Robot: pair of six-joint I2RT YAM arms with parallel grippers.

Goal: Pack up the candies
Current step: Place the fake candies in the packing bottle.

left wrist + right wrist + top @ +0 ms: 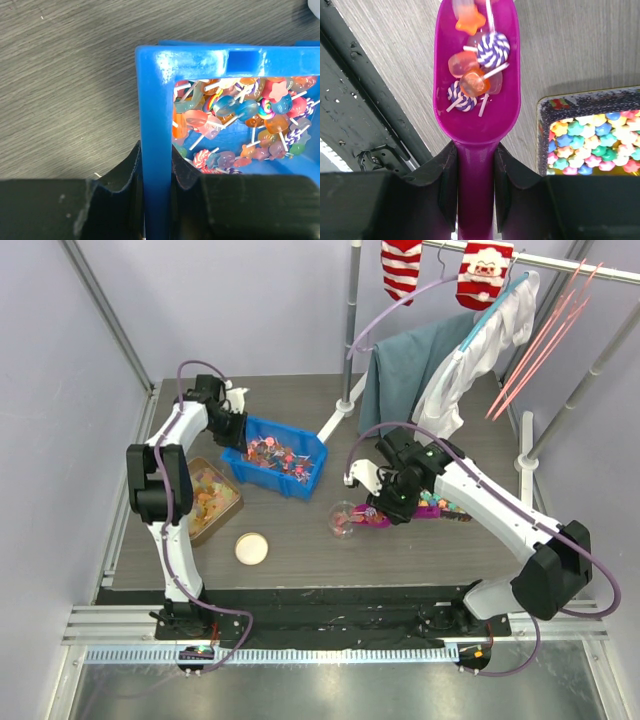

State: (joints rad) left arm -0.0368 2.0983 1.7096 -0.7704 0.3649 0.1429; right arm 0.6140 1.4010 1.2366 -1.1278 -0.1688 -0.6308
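Note:
The candies are tiny lollipop-like sweets in red, pink, orange and blue, heaped in a blue bin at mid-table. My left gripper is shut on the bin's left wall. In the left wrist view the blue bin wall stands clamped in my left gripper, with candies just inside. My right gripper is shut on the handle of a magenta scoop. In the right wrist view the scoop carries several candies, and my right gripper clamps its neck.
A small clear cup stands just left of the scoop's end. A round cream lid lies near the front. A tray of orange-yellow pieces sits by the left arm. A tin of pastel star sweets lies beside the scoop. Clothes hang at the back right.

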